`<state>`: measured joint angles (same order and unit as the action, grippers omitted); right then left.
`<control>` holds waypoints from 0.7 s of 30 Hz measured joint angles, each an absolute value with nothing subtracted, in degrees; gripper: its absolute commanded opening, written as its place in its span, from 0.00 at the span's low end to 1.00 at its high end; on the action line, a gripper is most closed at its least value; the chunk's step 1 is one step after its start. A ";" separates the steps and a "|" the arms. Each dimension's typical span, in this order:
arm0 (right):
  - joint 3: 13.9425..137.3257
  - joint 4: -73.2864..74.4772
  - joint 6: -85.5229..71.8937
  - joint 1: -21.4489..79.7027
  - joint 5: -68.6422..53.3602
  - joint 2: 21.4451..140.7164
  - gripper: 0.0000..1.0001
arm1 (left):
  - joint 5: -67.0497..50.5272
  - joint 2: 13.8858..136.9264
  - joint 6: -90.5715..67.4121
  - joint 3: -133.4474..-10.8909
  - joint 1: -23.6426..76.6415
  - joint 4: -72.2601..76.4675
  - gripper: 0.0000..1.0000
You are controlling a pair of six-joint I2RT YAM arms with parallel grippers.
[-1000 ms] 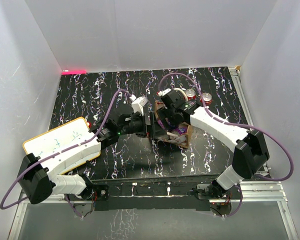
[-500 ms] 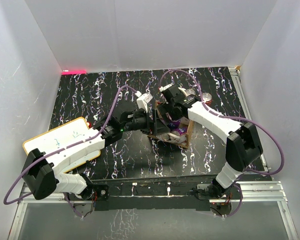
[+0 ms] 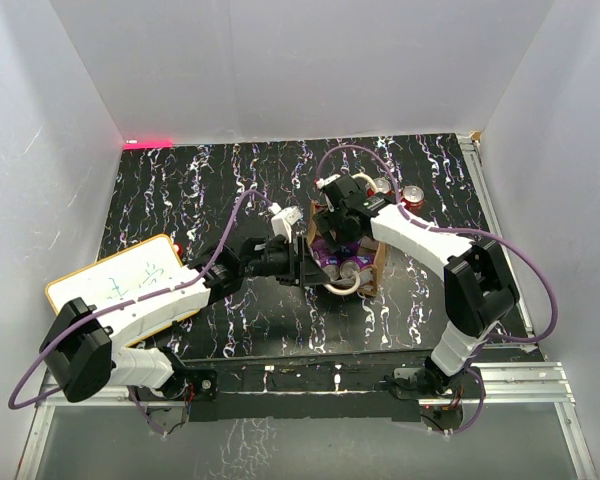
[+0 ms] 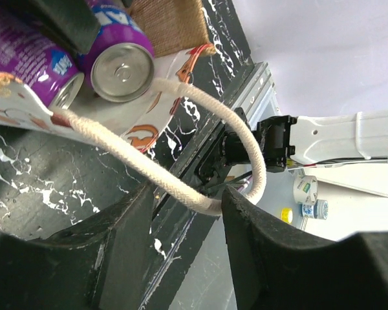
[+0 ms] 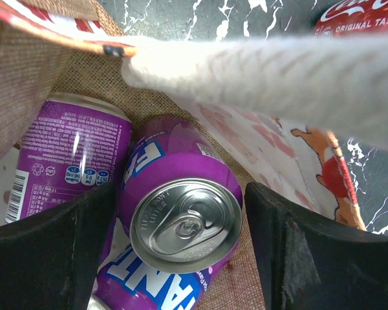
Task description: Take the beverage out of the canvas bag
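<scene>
The canvas bag [image 3: 372, 268] stands mid-table, tan burlap [image 5: 26, 84] inside, with purple Fanta cans in it. My right gripper [image 5: 180, 194] reaches down into the bag [image 3: 337, 238]. Its fingers stand open on both sides of one purple can [image 5: 184, 226], whose silver top faces the camera. A second purple can [image 5: 64, 155] lies beside it. My left gripper [image 4: 189, 200] is at the bag's left side [image 3: 302, 262], jaws apart. A cream rope handle [image 4: 116, 152] runs between its fingers and touches only the right one. Both cans [image 4: 119, 71] show above that handle.
Two red cola cans [image 3: 383, 186] [image 3: 412, 196] stand on the black marbled table just behind the bag. A white board with an orange rim [image 3: 120, 285] lies at the left under my left arm. The other rope handle [image 5: 258, 71] crosses above the right gripper.
My left gripper moved in to the bag's side and narrowed around the rope handle. My right gripper went deeper into the bag, its jaws still open around the purple can.
</scene>
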<state>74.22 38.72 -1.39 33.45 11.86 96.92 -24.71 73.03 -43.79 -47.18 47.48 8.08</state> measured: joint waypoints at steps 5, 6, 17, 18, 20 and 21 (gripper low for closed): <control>73.21 38.37 -1.32 33.36 12.08 97.45 0.87 | -24.51 72.97 -45.01 -45.63 47.55 6.90 0.51; 73.21 38.28 -1.32 33.36 12.12 97.69 0.87 | -24.40 72.97 -45.17 -45.60 47.55 6.55 0.55; 72.51 36.93 -1.21 33.17 10.46 97.97 0.38 | -22.81 74.43 -45.19 -47.20 47.59 4.21 0.39; 72.51 36.95 -1.19 33.19 10.39 97.97 0.35 | -22.83 74.59 -45.19 -47.27 47.59 4.16 0.32; 72.53 36.93 -1.19 33.26 10.33 97.97 0.29 | -22.63 74.56 -45.10 -47.27 47.62 3.57 0.20; 72.53 36.93 -1.17 33.30 10.33 97.97 0.26 | -22.17 74.46 -45.06 -47.27 47.66 3.29 0.12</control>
<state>72.53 36.93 -1.17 33.30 10.33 97.97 -22.17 74.46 -45.06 -47.27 47.66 3.29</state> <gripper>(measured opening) 0.698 0.295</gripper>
